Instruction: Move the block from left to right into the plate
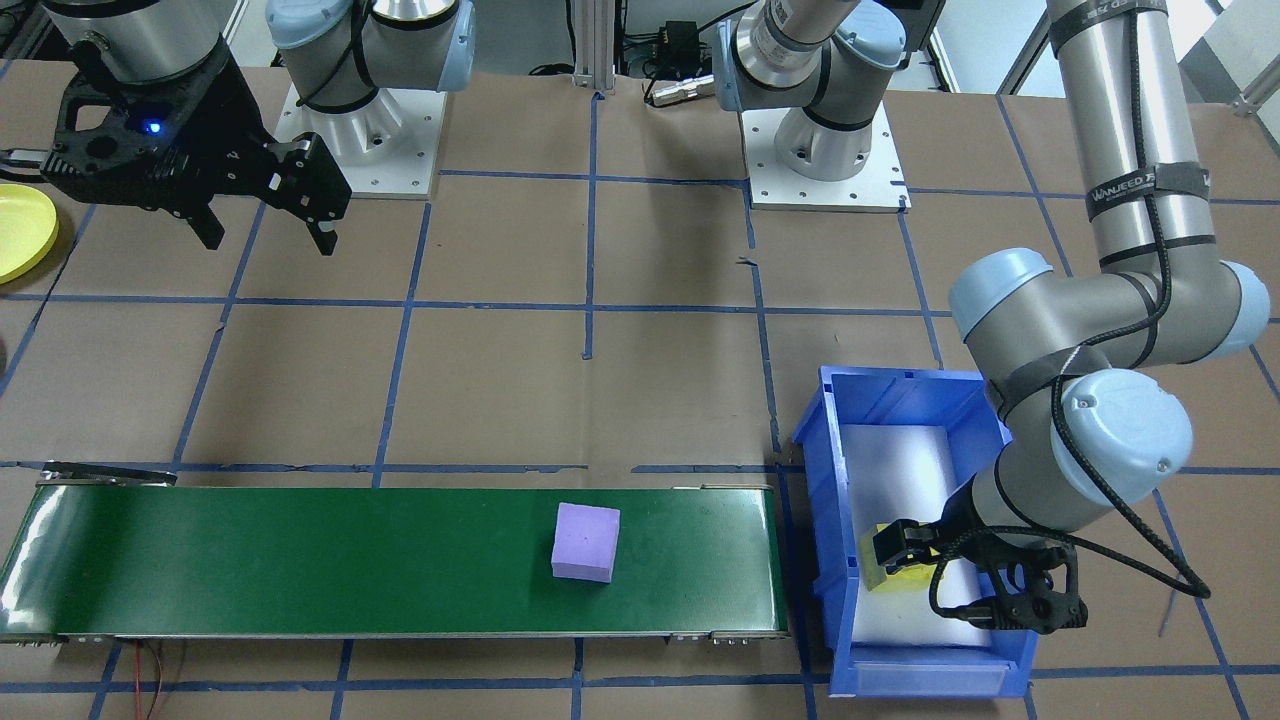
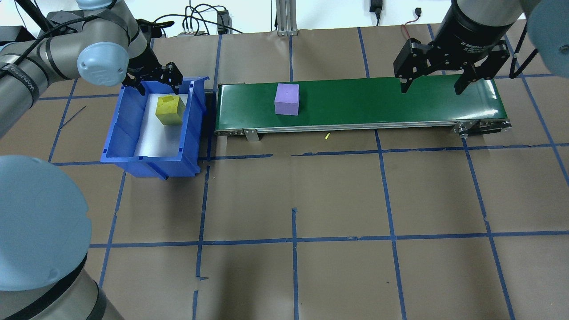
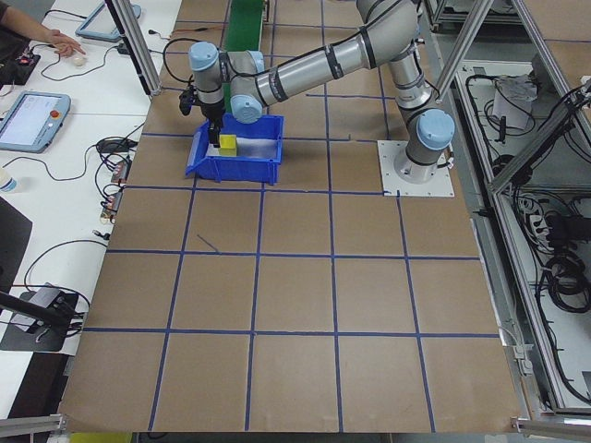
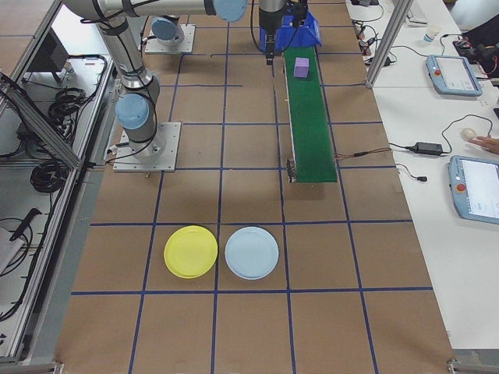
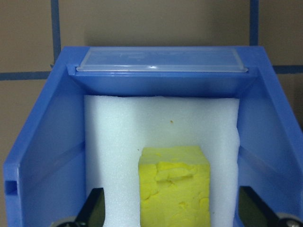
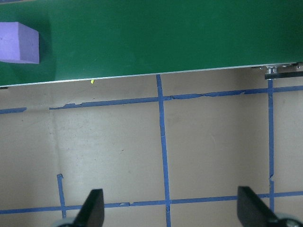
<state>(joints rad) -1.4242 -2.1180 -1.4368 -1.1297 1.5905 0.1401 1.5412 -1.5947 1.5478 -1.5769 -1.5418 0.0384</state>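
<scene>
The left end effector [image 2: 153,82] is wide open above the yellow block [image 2: 169,110] in the bin [image 2: 122,133]. The right end effector [image 2: 429,84], also wide, hangs above the tiles beside the belt. The plate [image 4: 191,252] lies at 7 o'clock of the belt in the right side view.

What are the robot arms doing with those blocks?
The left gripper is open, reaching down over the blue bin toward a yellow block on white foam. A purple block sits on the green conveyor belt. The right gripper hangs open over the tiles beside the belt. The yellow plate has nothing on it.
</scene>
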